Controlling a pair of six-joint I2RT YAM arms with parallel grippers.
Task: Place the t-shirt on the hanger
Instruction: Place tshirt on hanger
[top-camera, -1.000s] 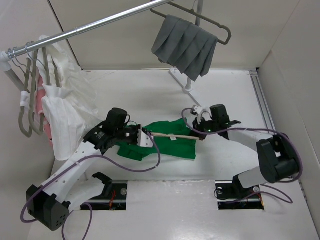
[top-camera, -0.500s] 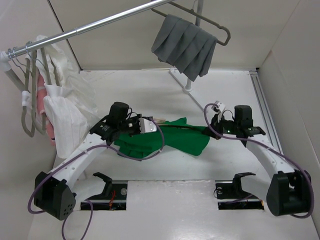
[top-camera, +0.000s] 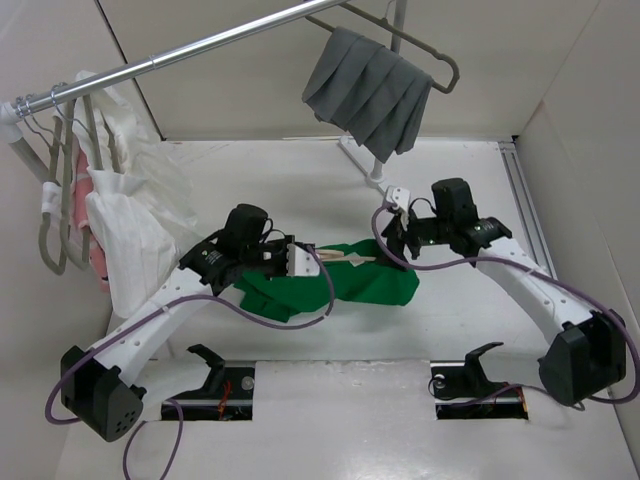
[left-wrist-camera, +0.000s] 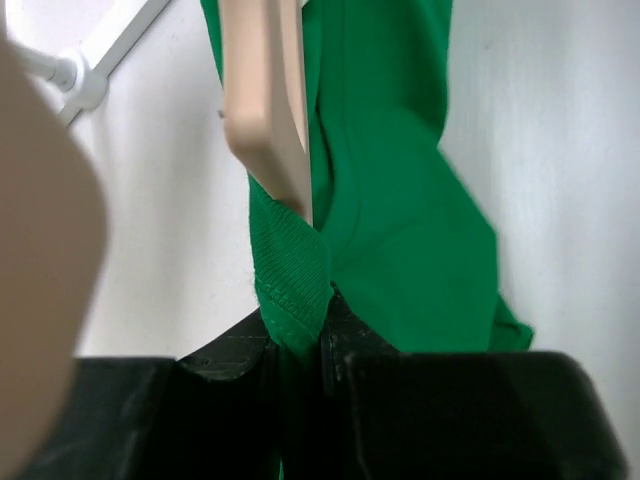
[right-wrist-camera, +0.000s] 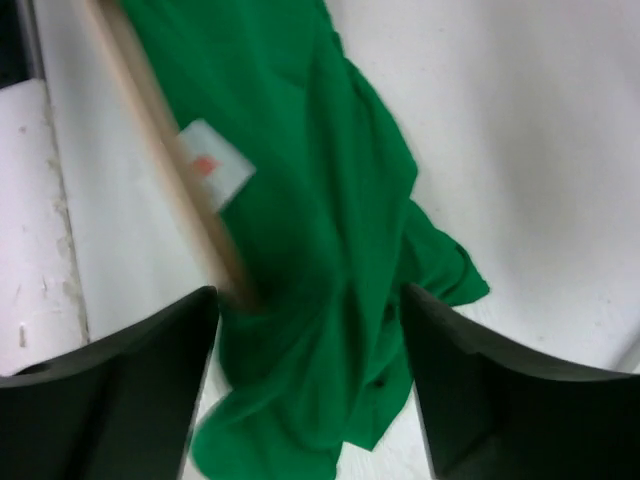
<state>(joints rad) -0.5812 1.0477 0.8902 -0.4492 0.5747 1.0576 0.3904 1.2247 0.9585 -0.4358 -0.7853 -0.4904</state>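
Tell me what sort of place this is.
Probably a lab test cell mocked up as a wardrobe: white walls box in the table, a metal rail carries hung white garments and a grey pleated cloth, and two robot arms work below.

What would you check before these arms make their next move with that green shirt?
1. Grip of the left tool on the t-shirt: ok, ribbed edge pinched shut.
2. The right tool free: ok, wide open, holding nothing.
3. The hanger dressed: not ok, its arm lies bare along the bunched shirt.
4. Where the hanger's hook sits: cannot tell.
5. The grey cloth out of the way: ok, hanging at the back.
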